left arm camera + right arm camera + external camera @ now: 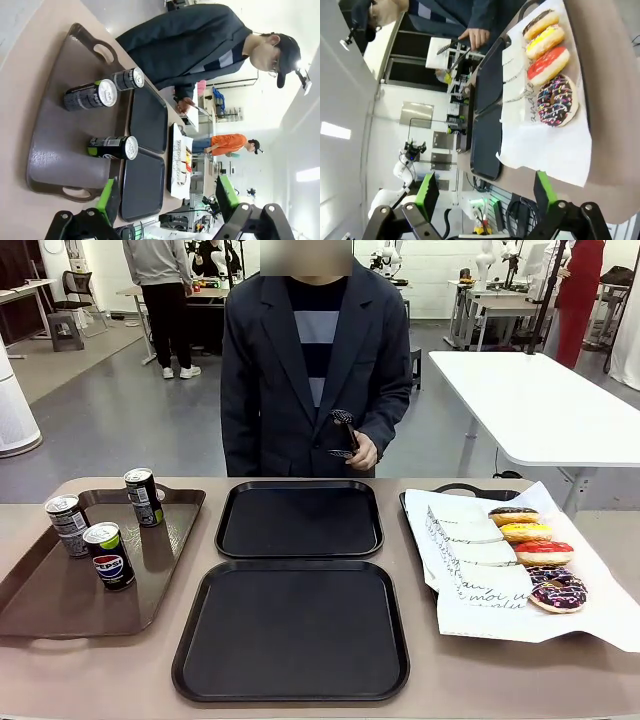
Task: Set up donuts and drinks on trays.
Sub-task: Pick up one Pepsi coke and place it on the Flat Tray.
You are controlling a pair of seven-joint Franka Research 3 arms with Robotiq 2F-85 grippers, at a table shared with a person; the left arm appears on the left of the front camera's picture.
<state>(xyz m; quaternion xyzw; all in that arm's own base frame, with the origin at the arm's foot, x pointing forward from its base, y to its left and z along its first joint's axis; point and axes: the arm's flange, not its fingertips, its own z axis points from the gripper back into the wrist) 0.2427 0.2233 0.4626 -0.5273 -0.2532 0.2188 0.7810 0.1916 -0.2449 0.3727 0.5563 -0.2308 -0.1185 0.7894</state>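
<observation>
Two black trays lie empty mid-table, one far (300, 518) and one near (292, 630). Three drinks stand on a brown tray (60, 590) at the left: a Pepsi can (109, 555) and two grey cans (68, 525) (144, 497). Several donuts (526, 532) lie in a row at the right beside white "moi" sleeves (480, 560). My left gripper (167, 210) is open, above the table short of the Pepsi can (114, 147). My right gripper (485, 205) is open, off the table's end near the sprinkled donut (559, 100).
The donuts rest on a tray lined with white printed paper (540, 625). A person stands at the far side holding black tongs (345, 435) in one hand. A white table (530, 400) stands behind at the right.
</observation>
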